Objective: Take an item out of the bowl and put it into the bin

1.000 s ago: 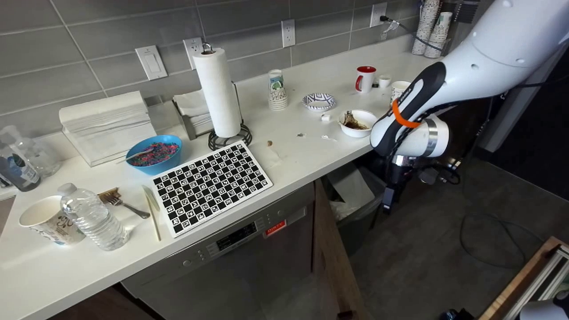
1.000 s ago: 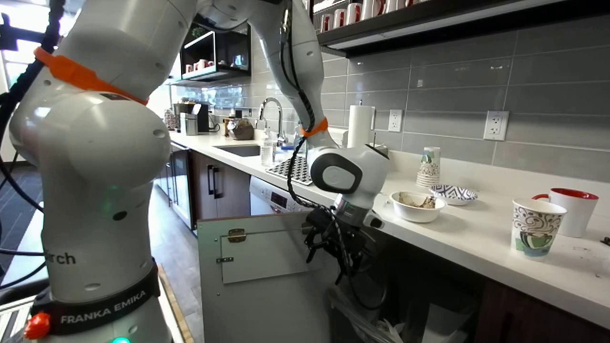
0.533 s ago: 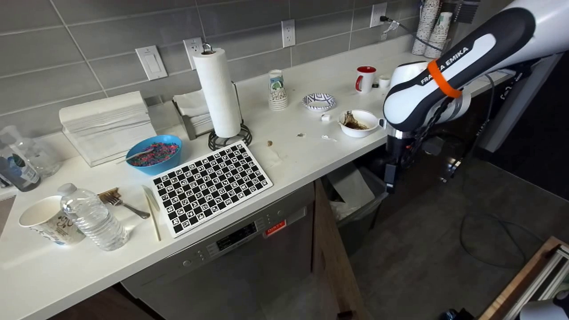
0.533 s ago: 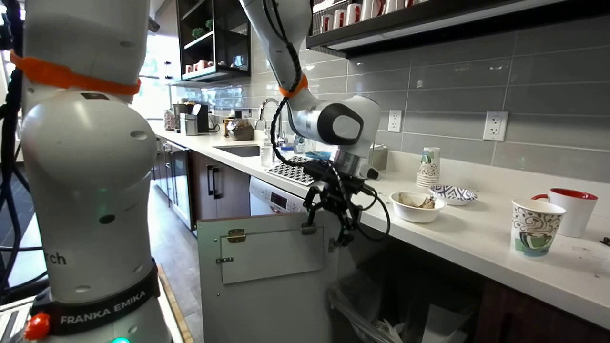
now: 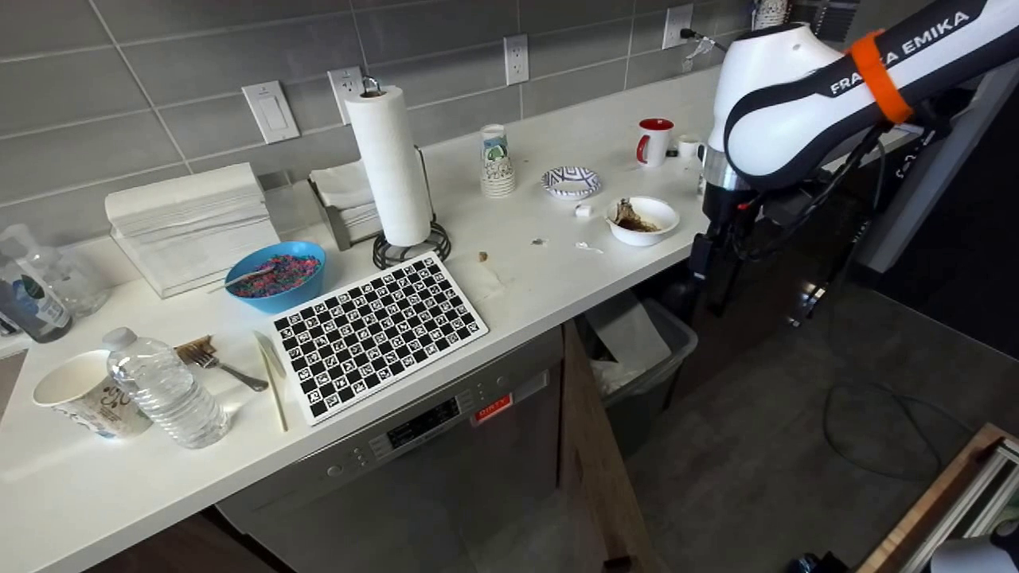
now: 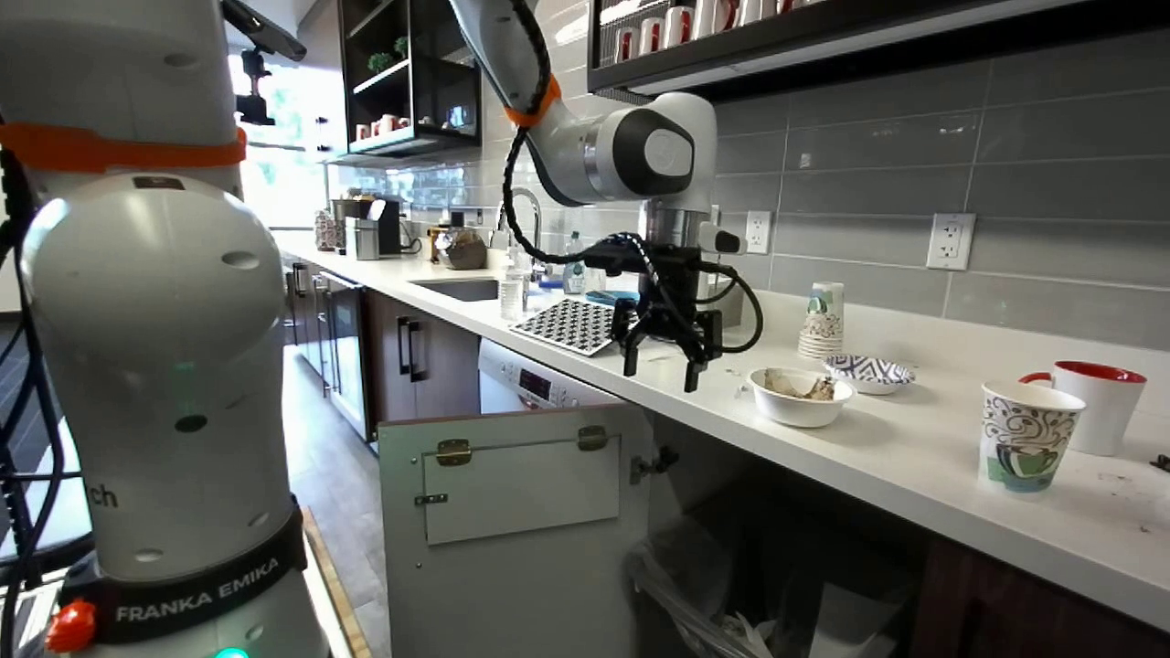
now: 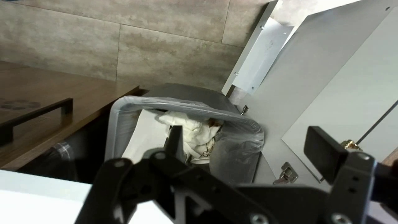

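The small white bowl [image 5: 662, 213] stands near the counter's front edge; it also shows in an exterior view [image 6: 793, 411]. A dark brown lump [image 5: 627, 215] lies in it with brown residue, and it also shows in an exterior view [image 6: 820, 389]. The grey bin [image 5: 686, 341] with its clear liner stands under the counter, behind the open door; it shows in an exterior view [image 6: 675, 610] and the wrist view [image 7: 255, 132]. My gripper [image 6: 661, 367] is open and empty, pointing down above the bin, beside the counter edge; it also shows in the wrist view [image 7: 248, 145].
The open cabinet door [image 6: 512, 548] stands out beside the bin. Crumpled paper [image 7: 196, 129] lies in the bin, with a small brown piece [image 7: 214, 122] on it. A patterned bowl [image 5: 571, 183], a paper cup [image 6: 1028, 439] and a red-white mug [image 5: 654, 143] stand near the white bowl.
My gripper has risen from low by the bin to about counter height and turned from tilted to pointing straight down. The bowl and its contents have not moved.
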You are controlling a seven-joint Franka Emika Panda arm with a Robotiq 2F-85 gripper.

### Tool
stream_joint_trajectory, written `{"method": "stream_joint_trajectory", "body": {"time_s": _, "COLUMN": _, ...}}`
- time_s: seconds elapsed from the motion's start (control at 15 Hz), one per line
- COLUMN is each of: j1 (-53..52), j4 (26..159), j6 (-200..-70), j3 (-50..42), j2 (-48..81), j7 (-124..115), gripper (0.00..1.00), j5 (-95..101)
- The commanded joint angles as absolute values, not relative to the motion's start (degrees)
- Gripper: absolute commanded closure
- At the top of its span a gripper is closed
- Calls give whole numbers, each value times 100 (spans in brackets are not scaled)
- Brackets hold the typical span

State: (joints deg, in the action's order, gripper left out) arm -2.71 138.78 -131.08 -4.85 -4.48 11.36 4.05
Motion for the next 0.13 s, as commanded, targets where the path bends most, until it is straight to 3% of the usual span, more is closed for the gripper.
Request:
{"method": "stream_joint_trajectory", "body": {"time_s": 0.0, "j1": -132, "j4": 13870, "j6": -13097, "j3": -344, "j2": -459, "j7": 1149, "gripper": 0, "j5": 389}}
{"method": "stream_joint_trajectory", "body": {"time_s": 0.07, "j1": -130, "j4": 13870, "j6": -13097, "j3": -335, "j2": -444, "j7": 1148, "gripper": 0, "j5": 389}}
